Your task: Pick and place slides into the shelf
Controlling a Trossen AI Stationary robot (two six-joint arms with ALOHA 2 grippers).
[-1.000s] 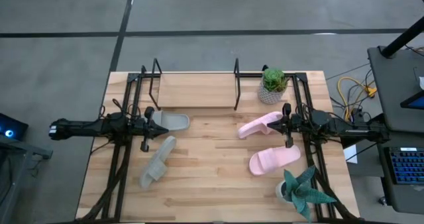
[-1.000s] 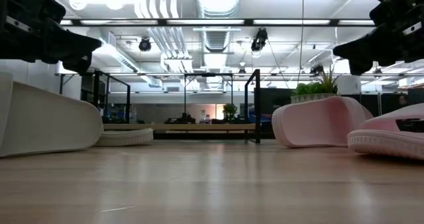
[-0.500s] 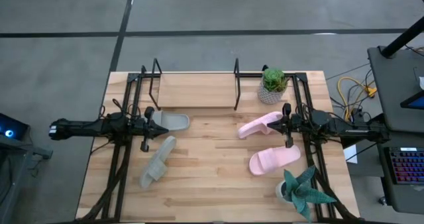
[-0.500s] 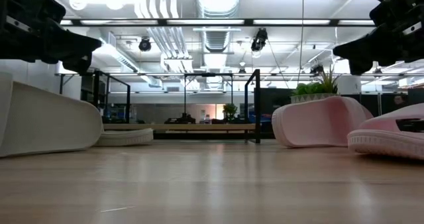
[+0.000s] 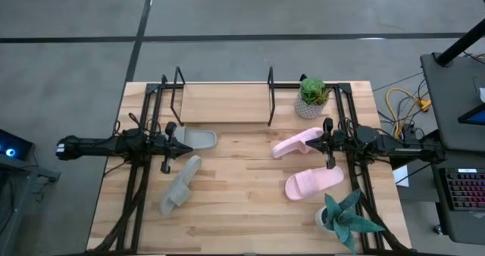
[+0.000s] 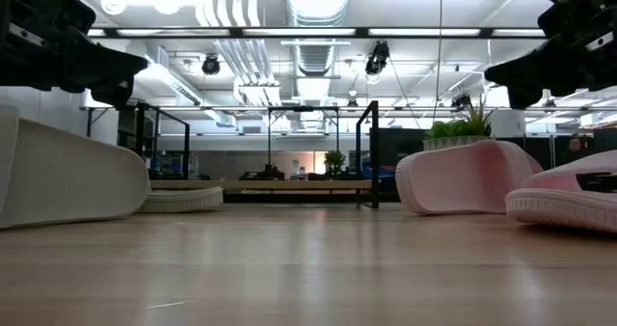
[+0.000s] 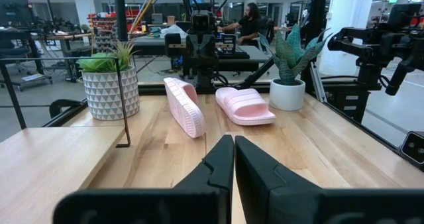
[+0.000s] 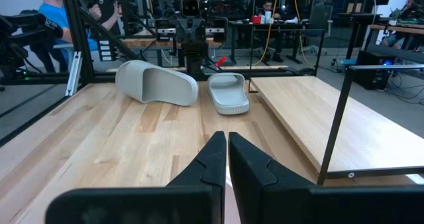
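Note:
Two grey-green slides lie left of centre: one flat on its sole [image 5: 200,139] [image 8: 228,93], one on its side edge [image 5: 180,185] [image 8: 158,83]. Two pale pink slides lie on the right: one on its long edge [image 5: 295,144] [image 7: 185,106], one flat on its sole [image 5: 313,182] [image 7: 244,105]. The shelf [image 5: 223,103] stands at the table's far edge, its board bare. My left gripper [image 5: 187,145] [image 7: 233,159] hangs shut and level above the table by the flat grey slide. Facing it by the pink slides, my right gripper [image 5: 309,141] [image 8: 226,159] is shut too.
A potted plant in a patterned white pot [image 5: 311,97] stands right of the shelf. A second plant [image 5: 342,218] stands at the near right corner. Bare wood lies between the two pairs of slides [image 5: 242,173]. People show in the room beyond the table.

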